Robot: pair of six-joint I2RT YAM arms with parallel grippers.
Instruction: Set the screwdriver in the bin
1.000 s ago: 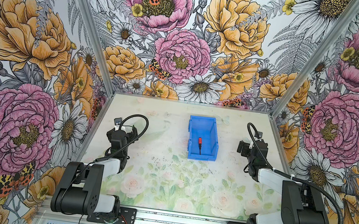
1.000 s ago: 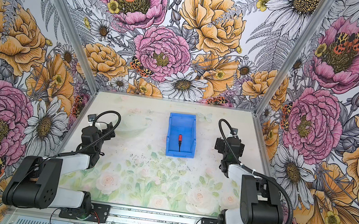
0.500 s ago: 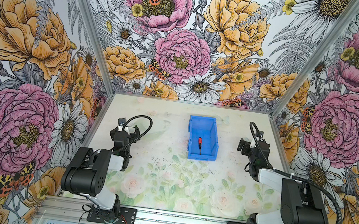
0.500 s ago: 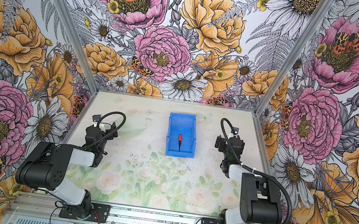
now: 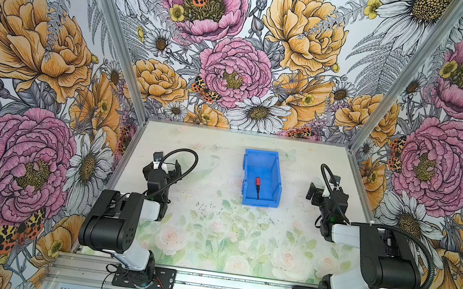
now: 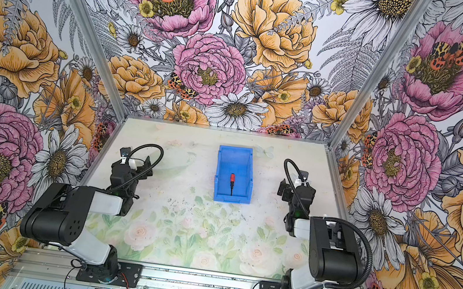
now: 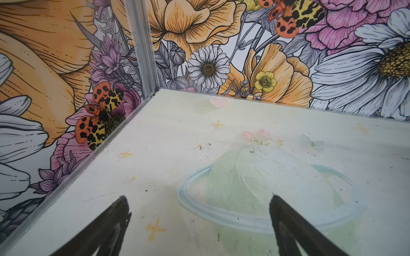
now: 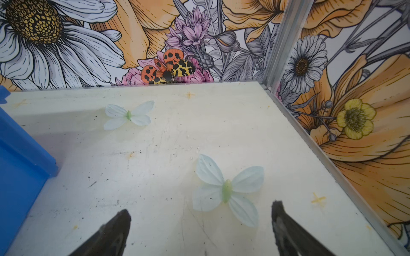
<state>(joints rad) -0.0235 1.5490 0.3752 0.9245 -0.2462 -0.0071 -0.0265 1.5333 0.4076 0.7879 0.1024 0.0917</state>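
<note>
Near, left side: left claw (image 7: 198,204) apart, empty, above table (image 5: 212,225). Near, right side: right claw (image 8: 200,210) apart, empty, bin (image 8: 20,159) wall close beside. Further back, centre: screwdriver (image 5: 257,185) flat on bin floor, handle rearward, tip toward low front lip, between claws, touching neither. Judgement: task looks done; nothing left.

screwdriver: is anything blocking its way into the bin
Nothing visible does. In both top views the screwdriver already lies inside the bin, on its floor, with the shaft pointing toward the near end. The left gripper and right gripper are open and empty, off to either side.
</note>
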